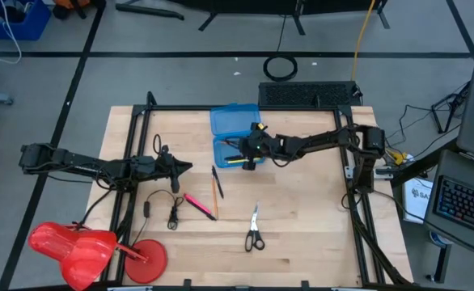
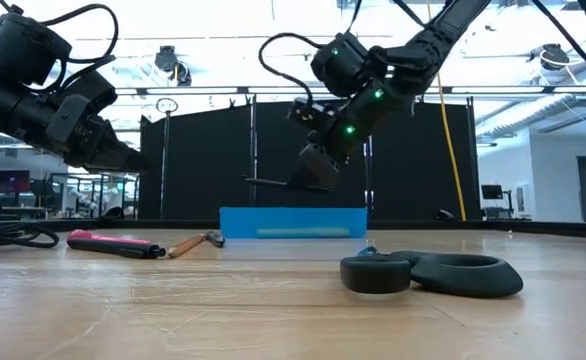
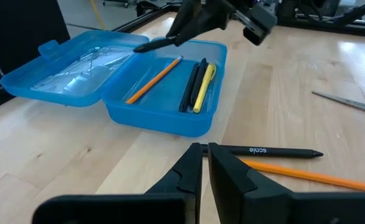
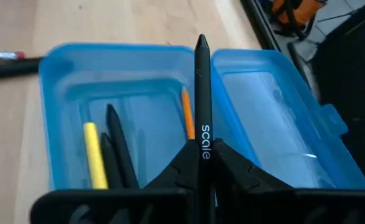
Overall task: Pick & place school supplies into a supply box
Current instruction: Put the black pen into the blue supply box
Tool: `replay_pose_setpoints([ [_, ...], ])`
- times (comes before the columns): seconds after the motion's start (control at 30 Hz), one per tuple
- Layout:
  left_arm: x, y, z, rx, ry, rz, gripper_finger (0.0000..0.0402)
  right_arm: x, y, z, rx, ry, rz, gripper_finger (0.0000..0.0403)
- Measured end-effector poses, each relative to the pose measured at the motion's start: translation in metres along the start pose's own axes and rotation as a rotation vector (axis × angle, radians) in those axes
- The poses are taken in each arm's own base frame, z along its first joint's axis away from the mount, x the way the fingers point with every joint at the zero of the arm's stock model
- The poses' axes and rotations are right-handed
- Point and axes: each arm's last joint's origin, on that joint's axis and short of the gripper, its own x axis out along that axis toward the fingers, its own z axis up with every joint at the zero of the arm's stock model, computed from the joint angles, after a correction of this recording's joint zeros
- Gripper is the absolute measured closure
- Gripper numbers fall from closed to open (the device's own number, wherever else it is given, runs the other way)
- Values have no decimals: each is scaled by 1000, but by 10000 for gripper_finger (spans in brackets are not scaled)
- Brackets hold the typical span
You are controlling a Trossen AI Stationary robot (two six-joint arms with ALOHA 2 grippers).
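Bright blue and open, the small plastic pencil case (image 4: 70, 93) sits at the far middle of the wooden table (image 1: 318, 226), already containing a yellow pen (image 4: 95, 155), black pens and an orange pencil (image 3: 154, 79). The right gripper (image 4: 201, 163) hovers above it, clenched on a slim black pen (image 4: 202, 106). The left gripper (image 3: 205, 163) waits closed, well above the table, to the left of a black pen (image 3: 270, 151) and orange pencil. Black-handled steel scissors (image 1: 254, 233) lie nearer the front.
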Motion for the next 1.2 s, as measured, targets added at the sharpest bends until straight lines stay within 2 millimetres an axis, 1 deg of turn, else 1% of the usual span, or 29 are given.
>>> replay_pose_setpoints([
  [0.3, 0, 0, 0, 1, 3, 0, 371, 1, 1, -11, 33, -29, -12, 370],
  [1.2, 0, 0, 0, 1, 3, 1, 371, 1, 1, -10, 46, -52, -14, 364],
])
